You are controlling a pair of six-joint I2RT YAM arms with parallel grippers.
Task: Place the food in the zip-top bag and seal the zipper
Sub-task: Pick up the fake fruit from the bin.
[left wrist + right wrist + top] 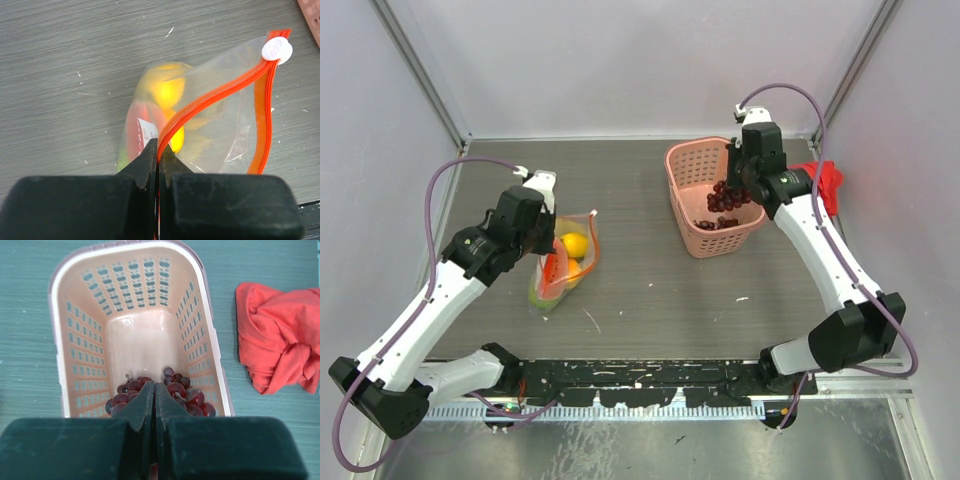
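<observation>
The left gripper (159, 150) sits nearest, jaws pinched shut on the zipper (215, 92) of the zip-top bag (225, 130), which lies left on the table with the yellow piece (167, 92) inside. The right gripper (154, 390) is closed above the pink basket (65, 340), far right, apparently nipping the grape bunch (177, 392). The bunch looks light, knobbly and floppy; its stem is the best hold. Basket walls stand below, so keep the bunch clear. Bare table (650, 270) lies open toward the flimsy bag.

Zip-top bag (565, 262) on table (650, 290) left, fruit pieces (575, 245) inside, basket (692, 180) right holding grape bunch (723, 200), cloth (828, 182) right of basket.
</observation>
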